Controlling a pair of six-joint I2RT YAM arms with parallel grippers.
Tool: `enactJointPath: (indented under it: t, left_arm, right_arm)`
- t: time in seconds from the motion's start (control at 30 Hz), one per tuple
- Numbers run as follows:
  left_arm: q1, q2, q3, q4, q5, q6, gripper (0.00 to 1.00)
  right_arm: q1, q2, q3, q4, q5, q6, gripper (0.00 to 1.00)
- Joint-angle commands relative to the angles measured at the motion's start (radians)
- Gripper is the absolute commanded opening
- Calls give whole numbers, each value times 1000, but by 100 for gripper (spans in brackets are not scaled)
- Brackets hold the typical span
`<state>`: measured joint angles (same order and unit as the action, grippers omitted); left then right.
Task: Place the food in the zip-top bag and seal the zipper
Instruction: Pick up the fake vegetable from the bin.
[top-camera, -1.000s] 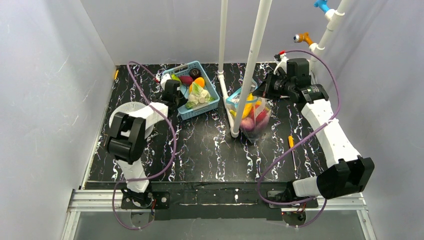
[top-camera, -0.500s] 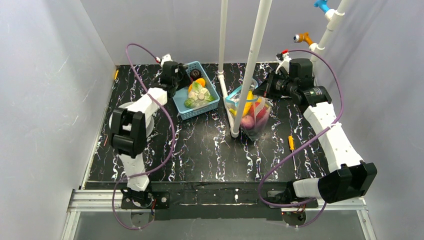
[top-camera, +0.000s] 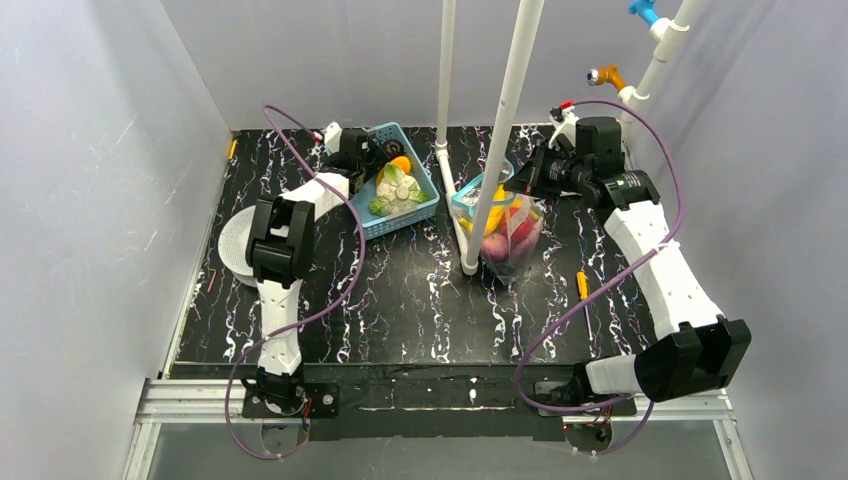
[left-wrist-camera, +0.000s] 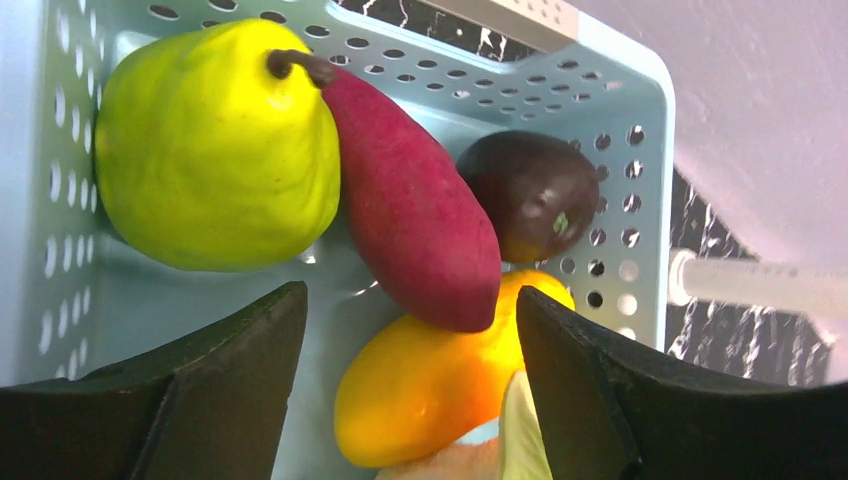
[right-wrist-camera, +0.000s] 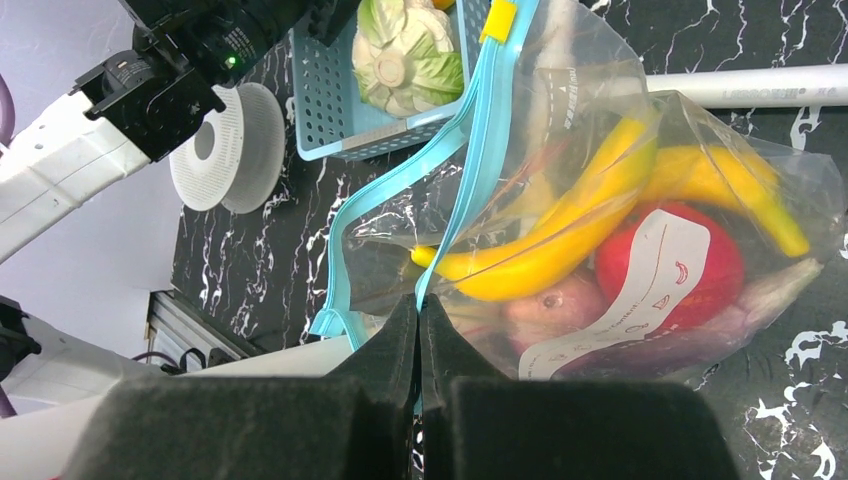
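Zip-top bag (top-camera: 512, 245) stands mid-table against a white pole (top-camera: 495, 170), mouth gaping, with open tabletop (top-camera: 400, 300) in front of it. A blue basket (top-camera: 395, 218) sits just left of it, near the back wall. Banana (right-wrist-camera: 560, 240) and apple (right-wrist-camera: 670, 265) lie inside the bag. The right gripper (right-wrist-camera: 418, 300), arm bent inward, pinches the zipper (right-wrist-camera: 480, 150). The left gripper (left-wrist-camera: 408, 300), arm stretched forward, hangs over the basket, fingers (left-wrist-camera: 230, 380) spread near a pear (left-wrist-camera: 210, 150).

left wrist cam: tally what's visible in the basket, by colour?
Yellow-green, pear: 1
Dark red, long tapered piece: 1
Dark purple-brown, round fruit: 1
Orange-yellow, mango-like fruit: 1
Pale green, cabbage edge: 1
Total: 5
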<state>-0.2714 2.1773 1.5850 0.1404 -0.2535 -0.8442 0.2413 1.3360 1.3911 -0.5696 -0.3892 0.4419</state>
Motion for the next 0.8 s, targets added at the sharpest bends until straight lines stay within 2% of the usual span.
enactJointPath:
  t: [0.0, 0.1, 0.2, 0.27, 0.43, 0.47, 0.63, 0.77]
  left_arm:
    - [3, 41, 13, 101, -78, -209, 71]
    - [1, 79, 36, 121, -94, -245, 69]
    - [1, 99, 49, 161, -121, -253, 62]
    - [0, 104, 52, 193, -129, -236, 52]
    - [1, 36, -3, 248, -107, -146, 17]
    - [0, 11, -29, 257, -96, -127, 14]
    - [1, -153, -160, 246, -17, -16, 1]
    - [0, -299, -247, 202, 61, 83, 0]
  right_arm:
    - [-5, 22, 35, 35, -46, 8, 1]
    - [-5, 27, 38, 35, -51, 9, 1]
    - [-5, 29, 38, 33, -46, 9, 1]
    - [-4, 32, 39, 30, -45, 7, 1]
    - [-5, 33, 39, 30, -44, 6, 1]
    - [-5, 32, 37, 33, -43, 6, 1]
    - [-5, 28, 18, 48, -50, 7, 1]
    - [-5, 15, -3, 69, -59, 18, 1]
